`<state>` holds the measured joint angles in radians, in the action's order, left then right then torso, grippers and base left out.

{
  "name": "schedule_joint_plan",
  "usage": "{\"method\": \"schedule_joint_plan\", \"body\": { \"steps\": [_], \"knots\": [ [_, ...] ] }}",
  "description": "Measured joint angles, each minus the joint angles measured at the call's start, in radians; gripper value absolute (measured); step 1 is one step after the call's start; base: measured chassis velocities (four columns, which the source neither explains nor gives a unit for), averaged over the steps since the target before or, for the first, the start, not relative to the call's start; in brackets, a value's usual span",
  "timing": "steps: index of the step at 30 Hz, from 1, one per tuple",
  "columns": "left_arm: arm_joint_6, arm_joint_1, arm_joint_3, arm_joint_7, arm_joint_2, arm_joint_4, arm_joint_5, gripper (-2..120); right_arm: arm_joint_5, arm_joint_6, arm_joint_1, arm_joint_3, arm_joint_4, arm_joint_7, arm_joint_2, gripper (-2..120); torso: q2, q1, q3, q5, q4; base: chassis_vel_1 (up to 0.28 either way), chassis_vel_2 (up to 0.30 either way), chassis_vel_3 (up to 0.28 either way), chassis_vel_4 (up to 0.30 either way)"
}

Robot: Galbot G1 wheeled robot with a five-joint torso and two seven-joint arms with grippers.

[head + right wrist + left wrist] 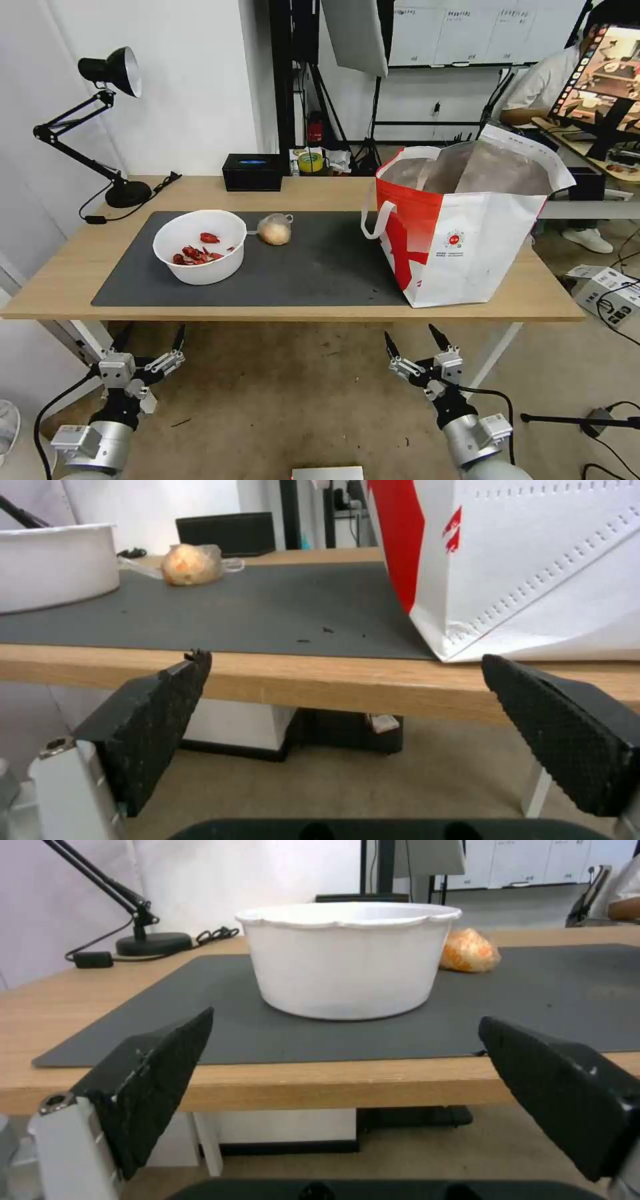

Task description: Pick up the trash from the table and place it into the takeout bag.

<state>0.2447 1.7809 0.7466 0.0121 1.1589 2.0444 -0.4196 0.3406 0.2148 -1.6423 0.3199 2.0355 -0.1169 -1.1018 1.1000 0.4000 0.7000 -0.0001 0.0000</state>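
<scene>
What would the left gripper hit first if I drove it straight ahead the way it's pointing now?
Probably the white bowl: the open left gripper hangs above tabletop height just short of the table. It should clear the edge, and the white bowl on the grey mat sits dead ahead. Depth is hard to judge.

Studio-like lab: softbox (353, 33), whiteboard (480, 30).

Counted on the table (80, 267):
One white bowl (200, 255), one small clear bag (275, 230), one takeout bag (467, 227), one black box (253, 172), one desk lamp (110, 70), one mat (320, 267).
</scene>
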Motion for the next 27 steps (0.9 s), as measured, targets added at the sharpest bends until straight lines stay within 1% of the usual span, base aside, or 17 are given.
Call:
{"method": "schedule_joint_plan", "body": {
  "steps": [8,11,12,15,16,19,20,23,24,26,27],
  "knots": [
    [0.0,-0.009,-0.003,0.0,-0.001,-0.007,0.0,100,0.0,-0.004,0.027,-0.03,0.009,-0.002,0.011,100,0.0,0.0,0.0,0.0001,-0.0001,0.0,0.0,0.0,0.0],
    [0.0,-0.015,-0.004,0.001,-0.004,-0.008,-0.002,100,0.003,-0.031,0.091,-0.082,0.026,-0.011,0.036,100,0.0,0.0,0.0,0.0001,0.0,0.0,0.0,0.0,0.0],
    [0.0,-0.015,-0.004,0.001,-0.004,-0.008,-0.002,100,0.003,-0.031,0.091,-0.082,0.026,-0.011,0.036,100,0.0,0.0,0.0,0.0001,0.0,0.0,0.0,0.0,0.0],
    [-0.003,-0.02,-0.005,0.001,-0.008,-0.008,-0.006,100,0.025,-0.074,0.197,-0.143,0.037,-0.022,0.073,100,0.0,0.0,0.0,0.0001,0.0,0.0,0.0,0.0,0.0],
    [-0.003,-0.02,-0.005,0.001,-0.008,-0.008,-0.006,100,0.025,-0.074,0.197,-0.143,0.037,-0.022,0.073,100,0.0,0.0,0.0,0.0001,0.0,0.0,0.0,0.0,0.0],
    [-0.004,-0.023,-0.007,0.0,-0.008,-0.008,-0.007,100,0.066,-0.115,0.324,-0.22,0.02,-0.032,0.118,100,0.0,0.0,0.0,0.0001,0.0,0.0,0.0,0.0,0.0],
    [-0.004,-0.023,-0.007,0.0,-0.008,-0.008,-0.007,100,0.066,-0.115,0.324,-0.22,0.02,-0.032,0.118,100,0.0,0.0,0.0,0.0001,0.0,0.0,0.0,0.0,0.0],
    [-0.004,-0.031,-0.011,0.0,-0.005,-0.009,-0.006,100,0.128,-0.151,0.495,-0.327,-0.033,-0.052,0.153,100,0.0,0.0,0.0,0.0001,0.0,0.0,0.0,0.0,0.0],
    [-0.004,-0.031,-0.011,0.0,-0.005,-0.009,-0.006,100,0.128,-0.151,0.495,-0.327,-0.033,-0.052,0.153,100,0.0,0.0,0.0,0.0001,0.0,0.0,0.0,0.0,0.0],
    [-0.004,-0.033,-0.01,0.0,-0.001,-0.009,-0.006,100,0.165,-0.165,0.605,-0.386,-0.074,-0.061,0.16,100,0.0,0.0,0.0,0.0001,0.0001,0.0,0.0,0.0,0.0],
    [-0.005,-0.034,-0.007,-0.002,0.006,-0.009,-0.003,100,0.194,-0.169,0.686,-0.43,-0.111,-0.066,0.161,100,0.0,0.0,0.0,0.0001,0.0002,0.0,0.0,0.0,0.0]
  ]
}}
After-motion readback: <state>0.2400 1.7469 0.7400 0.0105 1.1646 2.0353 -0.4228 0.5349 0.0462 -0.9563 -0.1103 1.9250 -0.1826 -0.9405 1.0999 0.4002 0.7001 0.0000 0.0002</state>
